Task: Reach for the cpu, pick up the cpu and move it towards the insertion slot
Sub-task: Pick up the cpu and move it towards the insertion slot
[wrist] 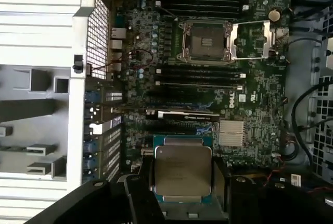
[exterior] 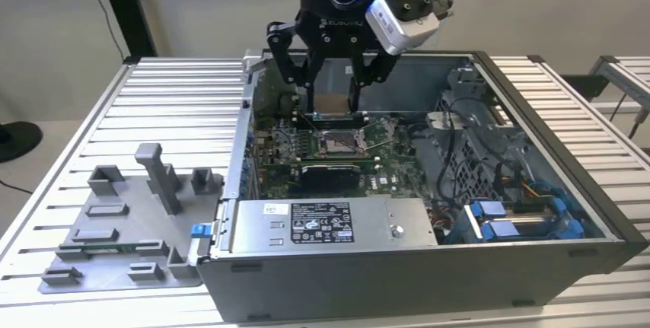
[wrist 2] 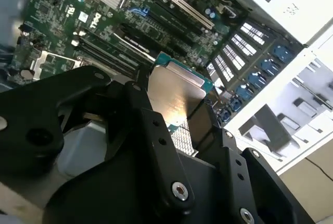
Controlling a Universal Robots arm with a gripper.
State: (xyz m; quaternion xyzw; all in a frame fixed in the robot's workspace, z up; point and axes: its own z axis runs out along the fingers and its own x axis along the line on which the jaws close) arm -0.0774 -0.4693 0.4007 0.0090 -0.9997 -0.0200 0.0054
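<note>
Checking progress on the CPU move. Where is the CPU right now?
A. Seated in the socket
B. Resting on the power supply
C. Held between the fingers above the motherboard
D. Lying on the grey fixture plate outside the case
C: the CPU sits clamped in the gripper over the motherboard, with the socket open and unfilled.

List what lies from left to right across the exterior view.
Grey fixture plate with blocks → computer case's left wall → insertion slot, with the cpu held in the tool above it → black cables → blue drive brackets.
</note>
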